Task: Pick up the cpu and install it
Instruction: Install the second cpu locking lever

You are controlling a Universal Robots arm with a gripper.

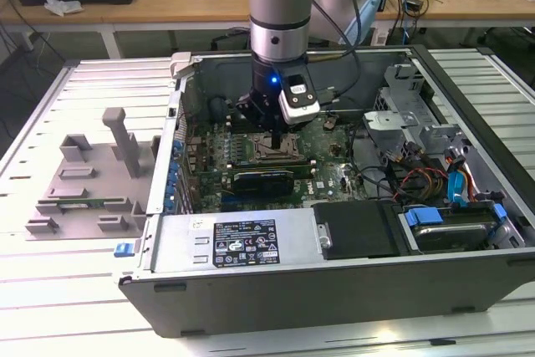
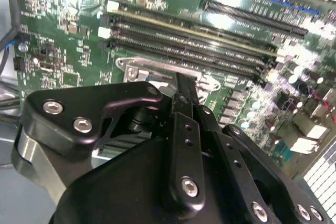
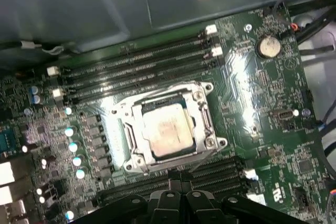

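Black linkage bars of the pincer (image 3: 181, 195) fill the lower edge of the first wrist view, drawn together to a narrow point with nothing seen between them. Just above that point in the frame lies the cpu (image 3: 167, 131), a silvery square with its top catching the light, seated flat inside the metal-framed socket (image 3: 209, 124) of the green motherboard (image 3: 262, 93). The cpu is apart from the pincer, which hangs close over the socket's near edge, at the border of the dark memory slots (image 3: 210, 174).

In the second wrist view the pincer (image 2: 185, 85) takes up the lower half of the frame, its fingers (image 2: 185, 124) pressed together into one slim tip that ends at the socket frame (image 2: 157, 69); the cpu itself is hidden behind the black body.

In the exterior view the arm (image 1: 280, 6) comes down from the top centre into the open computer case (image 1: 334, 282), which lies on the slatted surface (image 1: 50, 307). The pincer (image 1: 276, 141) sits low over the motherboard at the frame's centre. A grey parts holder (image 1: 84, 181) stands at the middle left.
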